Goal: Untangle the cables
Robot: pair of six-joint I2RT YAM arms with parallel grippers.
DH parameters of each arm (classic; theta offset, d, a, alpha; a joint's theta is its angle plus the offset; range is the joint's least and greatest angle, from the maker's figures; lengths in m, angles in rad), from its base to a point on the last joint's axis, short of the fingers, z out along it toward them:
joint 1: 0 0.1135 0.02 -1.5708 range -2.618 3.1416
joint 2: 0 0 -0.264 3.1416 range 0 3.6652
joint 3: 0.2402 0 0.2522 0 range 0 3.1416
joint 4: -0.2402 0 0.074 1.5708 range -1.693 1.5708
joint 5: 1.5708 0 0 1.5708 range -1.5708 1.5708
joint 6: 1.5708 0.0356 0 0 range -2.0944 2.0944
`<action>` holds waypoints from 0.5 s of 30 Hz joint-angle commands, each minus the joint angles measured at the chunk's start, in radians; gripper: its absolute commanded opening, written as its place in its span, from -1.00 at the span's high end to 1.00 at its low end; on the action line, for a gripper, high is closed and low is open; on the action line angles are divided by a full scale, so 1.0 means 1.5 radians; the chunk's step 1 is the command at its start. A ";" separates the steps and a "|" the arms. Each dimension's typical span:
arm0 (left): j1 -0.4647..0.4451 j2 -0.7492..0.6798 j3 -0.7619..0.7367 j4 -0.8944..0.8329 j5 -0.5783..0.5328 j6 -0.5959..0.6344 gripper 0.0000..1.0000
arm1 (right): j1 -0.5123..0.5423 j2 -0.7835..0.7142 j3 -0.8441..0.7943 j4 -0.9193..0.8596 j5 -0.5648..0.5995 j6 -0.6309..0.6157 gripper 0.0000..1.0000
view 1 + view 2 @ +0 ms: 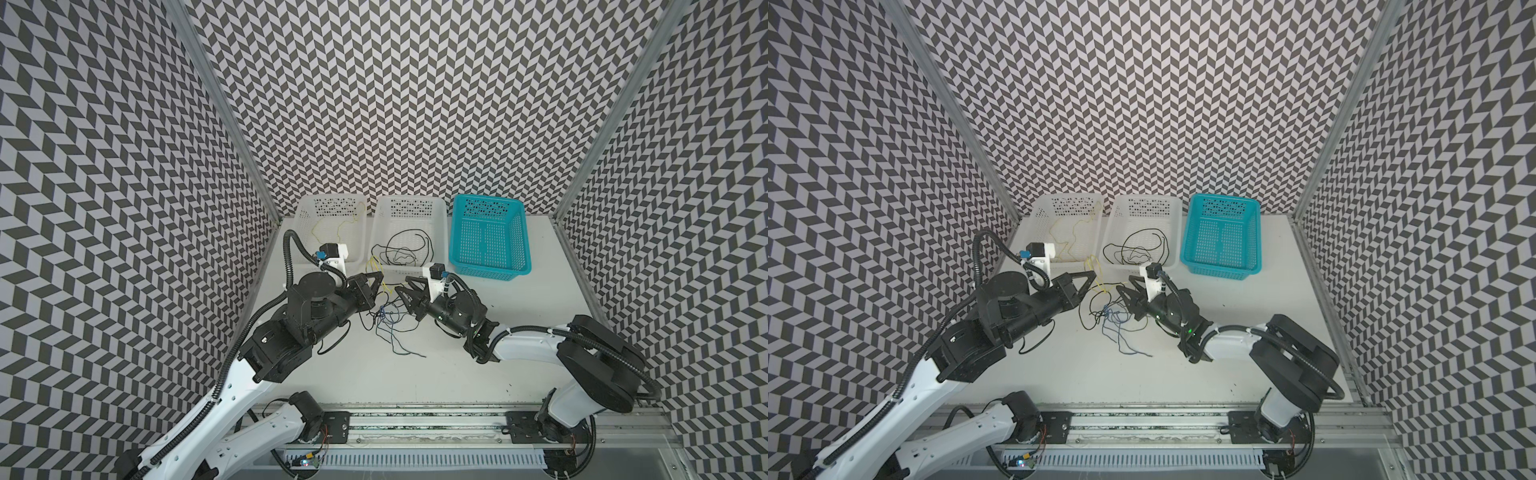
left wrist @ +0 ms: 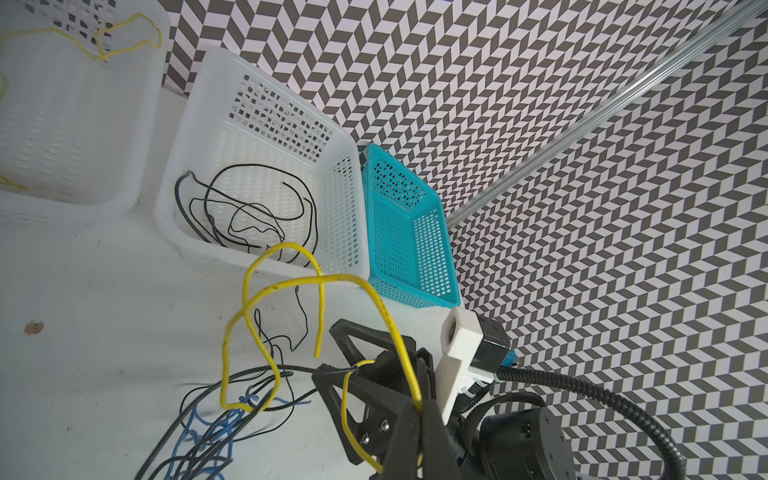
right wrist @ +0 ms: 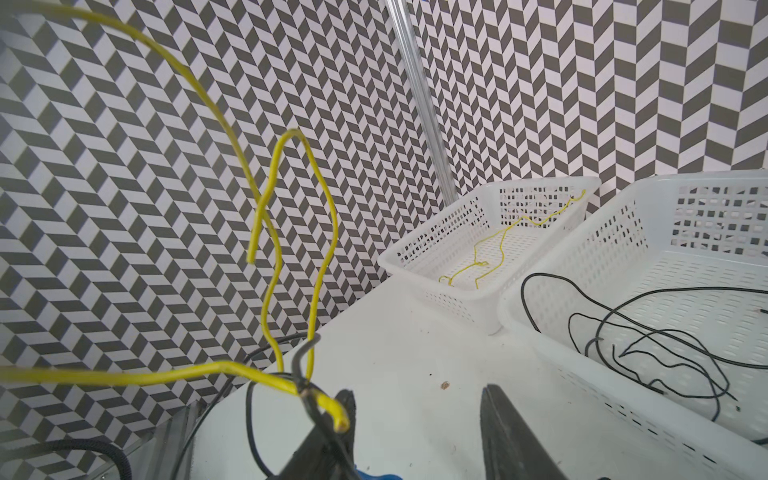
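Note:
A tangle of thin black, blue and yellow cables [image 1: 388, 320] [image 1: 1113, 316] lies on the white table between my two grippers. My left gripper [image 2: 417, 415] [image 1: 376, 278] is shut on a yellow cable [image 2: 319, 316], which loops up from the tangle. My right gripper [image 3: 419, 419] [image 1: 401, 286] stands open just right of the tangle. A yellow cable end [image 3: 224, 368] and a black wire drape over the outside of one of its fingers; nothing sits between the jaws. Blue wires [image 2: 199, 432] lie under the yellow loop.
Three baskets stand along the back wall. The left white basket [image 1: 303, 216] holds a yellow cable [image 1: 332, 226]. The middle white basket [image 1: 440, 224] holds black cables [image 1: 405, 249]. The teal basket [image 1: 519, 249] at the right shows none. Patterned walls close in on three sides.

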 commanded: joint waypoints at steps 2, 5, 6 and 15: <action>0.002 -0.003 0.001 0.030 0.004 -0.006 1.00 | 0.009 0.025 0.014 0.087 -0.001 0.002 0.47; 0.002 -0.008 0.010 0.009 -0.005 0.008 1.00 | 0.011 0.012 0.000 0.086 0.020 -0.008 0.81; 0.003 -0.011 0.015 -0.004 -0.013 0.016 1.00 | 0.011 0.002 -0.008 0.080 0.029 -0.017 0.89; 0.053 -0.034 0.068 -0.166 -0.079 0.115 1.00 | 0.004 -0.171 -0.089 -0.116 0.158 -0.100 1.00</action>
